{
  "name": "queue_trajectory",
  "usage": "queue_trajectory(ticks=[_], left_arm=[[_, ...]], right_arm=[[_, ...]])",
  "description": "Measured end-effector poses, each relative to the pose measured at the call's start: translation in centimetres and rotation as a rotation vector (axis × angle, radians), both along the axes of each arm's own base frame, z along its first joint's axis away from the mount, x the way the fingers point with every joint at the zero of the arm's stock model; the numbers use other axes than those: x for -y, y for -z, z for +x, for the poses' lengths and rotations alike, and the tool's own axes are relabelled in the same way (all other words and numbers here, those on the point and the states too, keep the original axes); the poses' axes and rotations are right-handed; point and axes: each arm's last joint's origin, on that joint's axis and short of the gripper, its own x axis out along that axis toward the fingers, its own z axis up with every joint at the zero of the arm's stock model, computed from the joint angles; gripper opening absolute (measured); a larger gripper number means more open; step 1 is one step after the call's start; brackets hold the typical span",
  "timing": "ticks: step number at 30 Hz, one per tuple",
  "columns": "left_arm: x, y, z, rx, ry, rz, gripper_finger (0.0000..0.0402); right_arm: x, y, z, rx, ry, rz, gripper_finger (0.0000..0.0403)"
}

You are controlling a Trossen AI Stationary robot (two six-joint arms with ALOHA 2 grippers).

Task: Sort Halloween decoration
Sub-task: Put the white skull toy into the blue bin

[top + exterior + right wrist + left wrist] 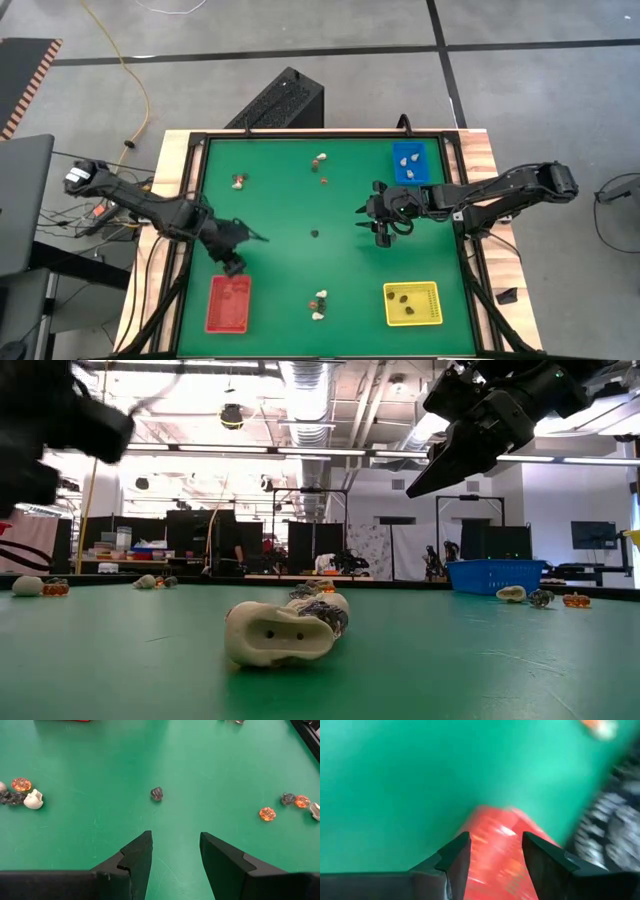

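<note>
Small Halloween trinkets lie scattered on the green mat. A dark one (314,234) (156,793) sits alone at the middle. A cream skull (280,632) lies with others near the near edge (320,297). More rest toward the far side (320,158) (238,181). Orange ones (267,813) (21,784) show in the right wrist view. My right gripper (370,224) (175,855) hovers open, right of the lone dark trinket. My left gripper (236,256) (495,857) is open above the far end of the red tray (228,303) (495,840), holding nothing.
The blue tray (409,162) (497,574) at the far right holds whitish trinkets. The yellow tray (412,303) at the near right holds dark ones. Reddish pieces lie in the red tray. A black frame (300,133) borders the mat. Open mat lies between the arms.
</note>
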Motion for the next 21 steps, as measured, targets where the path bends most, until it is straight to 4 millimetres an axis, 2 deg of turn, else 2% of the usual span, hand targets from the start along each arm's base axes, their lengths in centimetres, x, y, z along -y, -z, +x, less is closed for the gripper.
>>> queue_trajectory(ticks=[8, 11, 16, 21], left_arm=[[-3.5, 1.1, -1.3, -0.146, -0.006, 0.272, 0.0152], [-4.3, 1.4, -2.0, -0.236, -0.094, 0.341, 0.0151], [-5.5, 1.6, -3.0, -0.4, -0.366, 0.317, 0.0151], [-6.3, 1.7, -2.9, -0.425, -0.466, 0.304, 0.0151]], right_arm=[[0.0, 0.0, 0.0, 0.0, 0.0, 0.0, 0.0195], [0.0, 0.0, 0.0, -0.001, 0.0, 0.0, 0.0195], [0.0, 0.0, 0.0, -0.005, 0.0, 0.0, 0.0195], [0.0, 0.0, 0.0, -0.005, 0.0, 0.0, 0.0195]])
